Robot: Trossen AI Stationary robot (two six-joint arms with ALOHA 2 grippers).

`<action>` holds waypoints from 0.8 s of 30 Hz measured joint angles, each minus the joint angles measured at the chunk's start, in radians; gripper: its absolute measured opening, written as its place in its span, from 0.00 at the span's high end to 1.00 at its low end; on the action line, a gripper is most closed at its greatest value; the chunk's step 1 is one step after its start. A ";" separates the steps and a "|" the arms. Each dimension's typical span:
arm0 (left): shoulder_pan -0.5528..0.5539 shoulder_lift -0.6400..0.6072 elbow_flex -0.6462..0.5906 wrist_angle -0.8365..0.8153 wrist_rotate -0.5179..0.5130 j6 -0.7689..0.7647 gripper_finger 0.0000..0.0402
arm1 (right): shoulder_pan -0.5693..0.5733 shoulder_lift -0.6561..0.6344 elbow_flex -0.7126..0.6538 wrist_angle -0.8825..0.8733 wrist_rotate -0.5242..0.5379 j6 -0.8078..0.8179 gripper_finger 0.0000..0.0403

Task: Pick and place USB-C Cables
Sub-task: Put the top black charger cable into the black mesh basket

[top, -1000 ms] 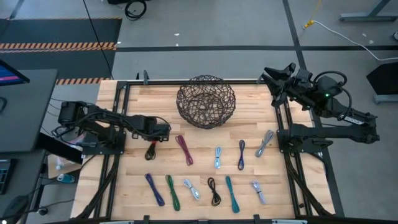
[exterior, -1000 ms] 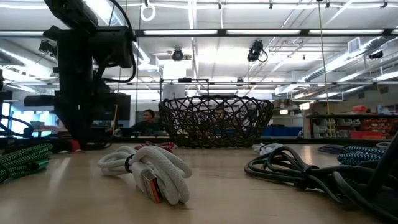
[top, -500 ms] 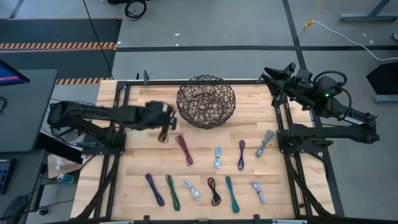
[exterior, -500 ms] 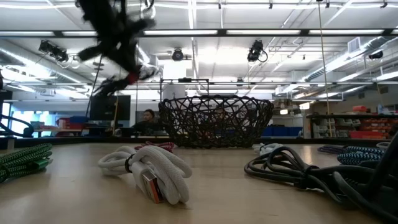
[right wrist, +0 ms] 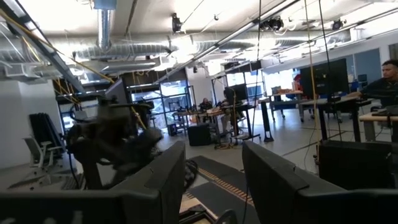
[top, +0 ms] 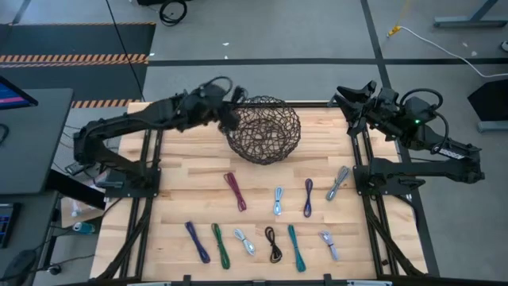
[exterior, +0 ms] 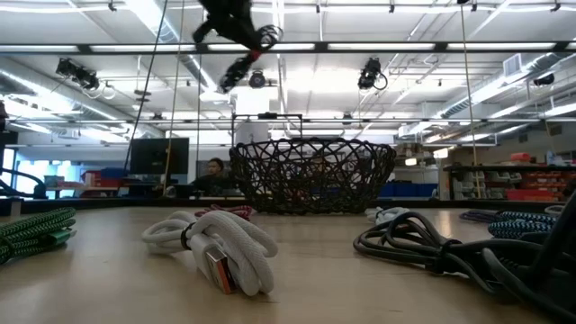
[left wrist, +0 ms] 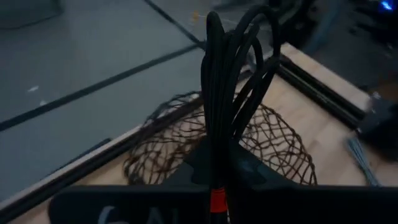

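My left gripper hangs in the air at the left rim of the dark wire basket, shut on a black USB-C cable bundle. The low view shows this gripper well above the basket. On the wood lie several more cable bundles, flat on their sides: magenta, light blue, purple, silvery, and a near row with purple, green, black and teal. My right gripper waits open above the far right corner. My left gripper pinches the black cable bundle between its two fingers near one end. Its folded loops stick out together beyond the fingertips. The bundle is lifted clear of the table, over the basket's left rim.
The basket stands at the middle of the table's far edge. Black frame rails run along the left side and the right side of the table. In the low view a white bundle and a black one lie close to the camera.
My left gripper has risen from the table's left side, where it stood low over the black bundle, and has swung toward the far edge and the right, up to the basket's left rim. The black bundle has gone with it, lifted clear of the wood.
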 joint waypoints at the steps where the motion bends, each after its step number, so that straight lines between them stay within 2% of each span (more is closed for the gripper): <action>1: 0.016 0.022 0.008 0.024 0.036 0.019 0.95 | 0.000 0.000 0.000 0.000 0.000 0.003 0.59; 7: 0.088 0.182 0.024 0.144 0.257 0.051 0.95 | 0.000 0.000 0.000 0.000 0.000 0.002 0.59; 17: 0.107 0.448 0.023 0.395 0.463 0.077 0.95 | 0.000 0.000 0.000 0.000 0.000 0.000 0.59; 19: 0.106 0.477 0.033 0.385 0.483 0.103 0.95 | 0.000 0.000 0.000 0.000 0.003 0.000 0.59; 24: 0.107 0.524 0.083 0.172 0.505 0.273 0.95 | 0.000 0.000 0.000 0.000 0.008 0.000 0.59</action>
